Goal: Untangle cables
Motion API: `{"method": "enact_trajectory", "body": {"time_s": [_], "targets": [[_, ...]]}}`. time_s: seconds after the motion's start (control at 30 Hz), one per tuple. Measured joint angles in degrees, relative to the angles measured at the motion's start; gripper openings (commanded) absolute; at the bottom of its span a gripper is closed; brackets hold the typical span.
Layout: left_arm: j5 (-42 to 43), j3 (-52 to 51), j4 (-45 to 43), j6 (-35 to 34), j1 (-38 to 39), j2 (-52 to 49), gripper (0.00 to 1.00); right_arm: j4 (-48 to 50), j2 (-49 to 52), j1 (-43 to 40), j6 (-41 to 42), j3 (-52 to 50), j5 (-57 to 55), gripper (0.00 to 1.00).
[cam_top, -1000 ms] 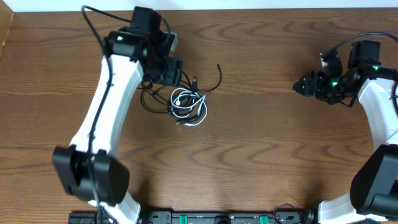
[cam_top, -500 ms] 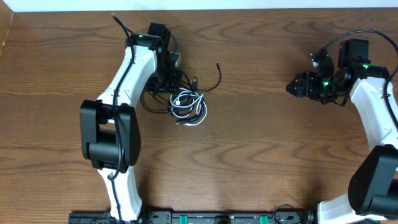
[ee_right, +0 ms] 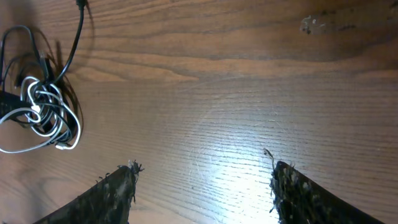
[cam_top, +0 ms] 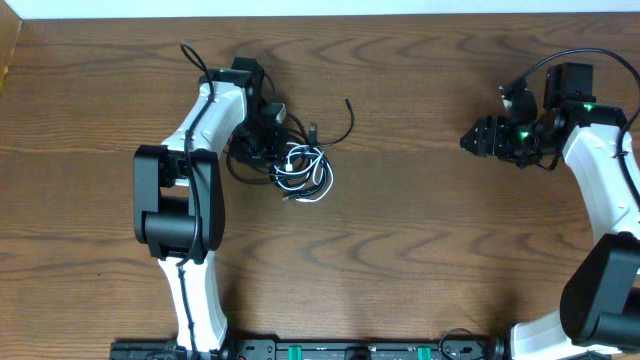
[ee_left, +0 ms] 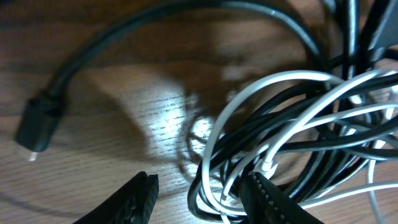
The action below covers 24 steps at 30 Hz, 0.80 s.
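A white cable [cam_top: 303,166] and a thinner black cable [cam_top: 340,125] lie tangled in one bundle on the table at centre left. My left gripper [cam_top: 270,143] is down at the bundle's left edge. In the left wrist view its open fingers [ee_left: 198,194] straddle the edge of the tangle, with white strands [ee_left: 273,93] and black strands [ee_left: 323,152] between and beside them. A black plug [ee_left: 38,127] lies to the left. My right gripper [cam_top: 472,140] is open and empty, far to the right. In the right wrist view the tangle [ee_right: 40,112] lies far from its fingers [ee_right: 202,180].
The thicker black wires of the left arm [cam_top: 195,58] loop above the bundle. Bare wooden table [cam_top: 410,230] lies between the arms. A black rail [cam_top: 350,350] runs along the front edge.
My left arm has swung in and lowered its gripper onto the left edge of the bundle. My right gripper shifted slightly left, then stayed still.
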<state>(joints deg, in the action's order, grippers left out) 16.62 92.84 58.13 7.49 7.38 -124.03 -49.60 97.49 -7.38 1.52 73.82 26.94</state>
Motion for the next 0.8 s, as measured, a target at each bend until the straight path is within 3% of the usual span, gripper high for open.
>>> {"method": "enact_trajectory", "body": {"time_s": [0.3,0.37,0.47,0.5,0.8], "targets": [[0.4,-3.8,-6.1,0.0,0.0,0.4,0.47,-0.1,0.0,0.0,0.0,0.0,0.0,0.69],[0.7,-5.2,-7.5,-0.2,0.0,1.2,0.38,-0.1,0.0,0.0,0.0,0.0,0.0,0.7],[1.2,-6.8,-8.3,-0.7,0.0,1.8,0.11,-0.1,0.0,0.0,0.0,0.0,0.0,0.7],[1.4,-7.1,-8.3,-0.9,0.0,1.9,0.08,-0.1,0.0,0.0,0.0,0.0,0.0,0.7],[3.6,-8.4,-8.5,-1.7,0.0,3.2,0.07,3.1,0.0,4.0,0.2,0.1,3.1,0.68]]}}
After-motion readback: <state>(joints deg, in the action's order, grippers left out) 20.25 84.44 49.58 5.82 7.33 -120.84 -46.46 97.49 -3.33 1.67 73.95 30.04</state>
